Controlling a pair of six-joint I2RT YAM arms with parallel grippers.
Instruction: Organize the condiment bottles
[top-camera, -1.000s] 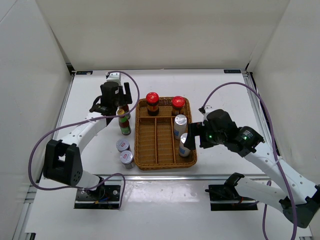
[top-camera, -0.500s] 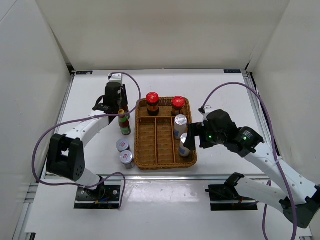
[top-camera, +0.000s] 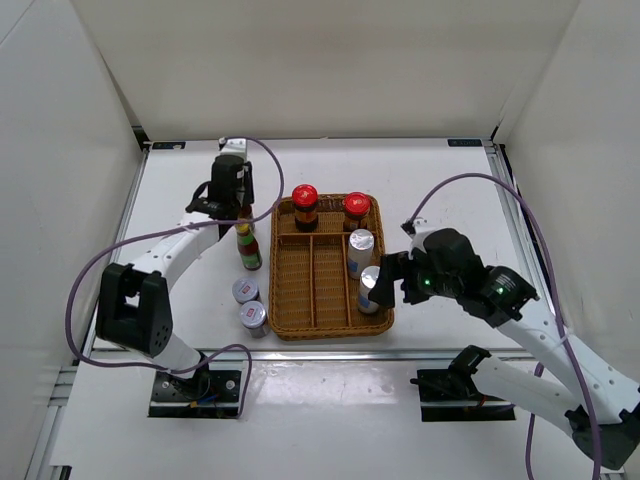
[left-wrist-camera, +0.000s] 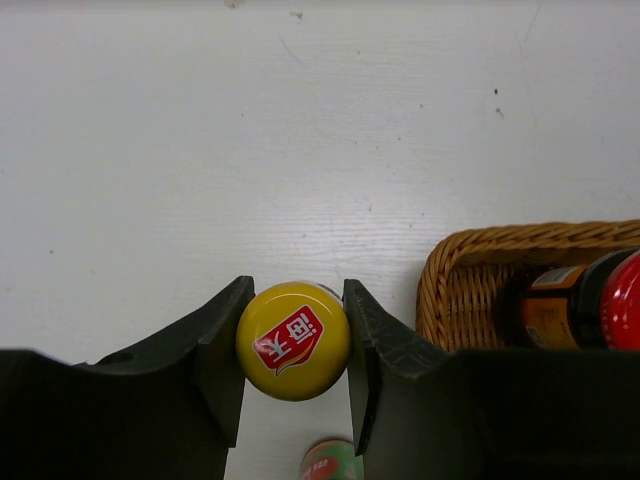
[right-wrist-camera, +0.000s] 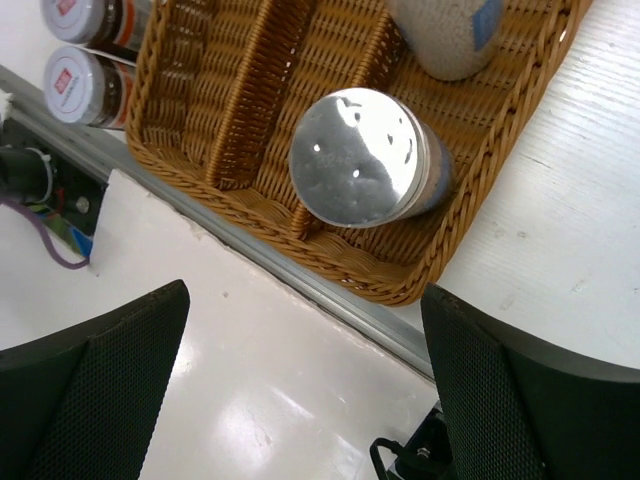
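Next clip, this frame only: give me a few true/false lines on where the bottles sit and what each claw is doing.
1. Both red-capped jars stand at the far end of the wicker tray. True.
2. The right claw is shut on a shaker. False: it is open, its fingers spread wide to the right of the silver-topped shaker without touching it.
3. The two short silver-lidded jars are inside the tray. False: they stand on the table, just left of the tray.
4. The left claw grips a yellow-capped bottle by its cap. True.
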